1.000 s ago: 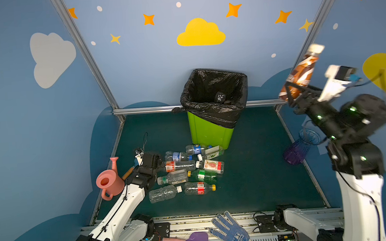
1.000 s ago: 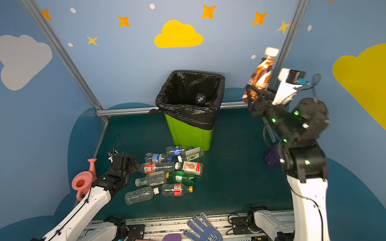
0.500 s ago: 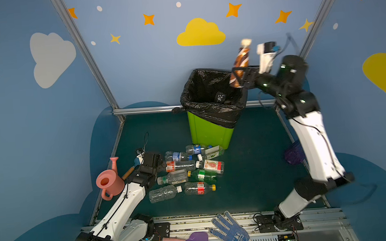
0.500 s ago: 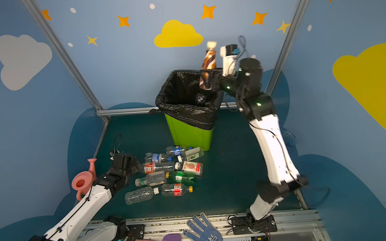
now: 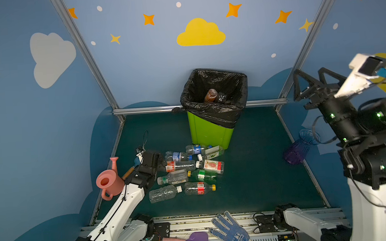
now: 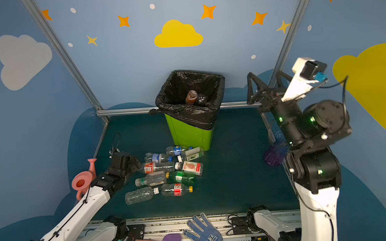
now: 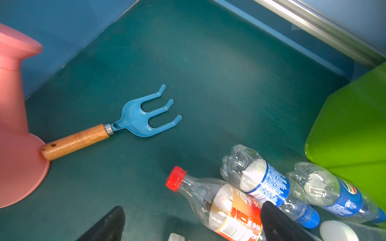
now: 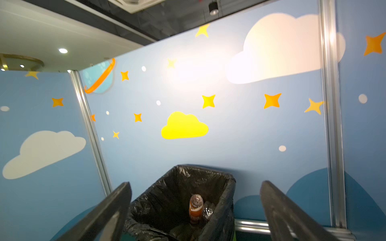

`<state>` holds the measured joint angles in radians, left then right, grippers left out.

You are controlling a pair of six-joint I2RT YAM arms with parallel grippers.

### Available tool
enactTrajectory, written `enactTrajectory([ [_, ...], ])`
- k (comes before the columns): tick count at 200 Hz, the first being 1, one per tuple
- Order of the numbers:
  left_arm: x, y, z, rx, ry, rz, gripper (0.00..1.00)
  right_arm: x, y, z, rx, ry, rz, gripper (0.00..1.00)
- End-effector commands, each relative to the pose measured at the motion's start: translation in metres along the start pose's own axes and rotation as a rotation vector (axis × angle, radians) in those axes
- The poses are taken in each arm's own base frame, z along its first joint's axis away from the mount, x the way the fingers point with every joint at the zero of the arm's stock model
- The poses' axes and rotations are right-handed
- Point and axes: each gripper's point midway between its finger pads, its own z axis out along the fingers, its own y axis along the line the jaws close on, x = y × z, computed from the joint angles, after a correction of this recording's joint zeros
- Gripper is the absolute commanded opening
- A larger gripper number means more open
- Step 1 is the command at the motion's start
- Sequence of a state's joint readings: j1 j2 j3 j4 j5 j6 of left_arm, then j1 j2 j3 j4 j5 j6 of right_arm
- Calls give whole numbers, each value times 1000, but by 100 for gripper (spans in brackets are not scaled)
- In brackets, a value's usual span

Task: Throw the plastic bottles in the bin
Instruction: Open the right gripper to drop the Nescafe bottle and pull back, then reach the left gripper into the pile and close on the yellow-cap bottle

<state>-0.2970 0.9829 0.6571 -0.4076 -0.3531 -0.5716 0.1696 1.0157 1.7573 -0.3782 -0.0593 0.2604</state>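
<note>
9 plastic bottles (image 5: 181, 166) on floor (image 5: 249, 168) | 2 in bin (image 5: 208, 134) | left gripper (image 7: 193, 205) wide open, empty | right gripper (image 5: 309, 72) wide open, empty

Three pale blue walls closed in the space: the far wall (image 5: 151, 65), the left wall (image 5: 13, 129) and the right wall (image 6: 366, 16), joined by slanting aluminium posts (image 5: 82, 52). A yellow cloud (image 5: 200, 33), orange stars (image 5: 149, 19) and white dots decorated the far wall, and a pale grey cloud (image 5: 51, 57) sat on the left wall. Darker blue hill shapes (image 5: 102, 139) ran along the foot of the walls. A metal rail (image 5: 144, 110) edged the far side of the dark green floor (image 5: 256, 179). In the right wrist view, a white ceiling (image 8: 52, 25) carried a lit round lamp (image 8: 62, 50).
</note>
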Motion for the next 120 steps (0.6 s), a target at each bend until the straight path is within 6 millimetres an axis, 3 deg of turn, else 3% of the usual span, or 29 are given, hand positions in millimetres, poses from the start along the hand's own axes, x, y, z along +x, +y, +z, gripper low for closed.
enactTrajectory([
  [1, -7, -11, -4, 16, -16, 40, 100, 146, -59, 41, 167, 359, 93, 98],
  [38, -5, -30, -10, 62, -22, 157, 100, 234, -93, 9, 259, 510, 241, 98],
  [72, 6, -68, -27, 145, -59, 394, 100, 308, -119, -27, 341, 626, 366, 98],
  [96, 22, -94, -41, 227, -62, 569, 100, 339, -134, -53, 396, 678, 411, 98],
  [120, 50, -117, -61, 321, -24, 789, 100, 352, -143, -70, 432, 693, 450, 98],
])
